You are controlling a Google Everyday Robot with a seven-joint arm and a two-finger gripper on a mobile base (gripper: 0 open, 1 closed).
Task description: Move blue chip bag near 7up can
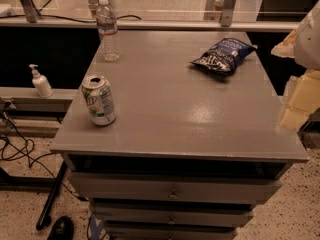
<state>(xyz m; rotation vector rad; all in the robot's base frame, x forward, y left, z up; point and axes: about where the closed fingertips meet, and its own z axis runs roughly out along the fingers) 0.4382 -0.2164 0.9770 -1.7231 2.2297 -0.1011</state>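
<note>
The gripper (pixel 299 101) hung at the right edge of the grey table (pixel 175 114). It showed as a pale, cream-coloured shape, partly cut off by the frame and overlapping the table's rim about midway along that side. Whether it was open or closed could not be told.

The blue chip bag (pixel 223 55) lay flat on the table's far right part, close to the back corner. It was crinkled, with its white lettering facing up, and it was apart from the gripper. The 7up can (pixel 99 100) stood upright well across the table from the bag, near the left edge and toward the front, with its silver top showing. A clear water bottle (pixel 108 30) stood upright at the table's far left corner, behind the can.

Below the tabletop, at the table's front, drawers (pixel 172 191) were stacked one under another. To the left of the table, a white pump bottle (pixel 40 82) sat on a low ledge. Dark cables (pixel 20 151) trailed across the speckled floor beside the table's left side.
</note>
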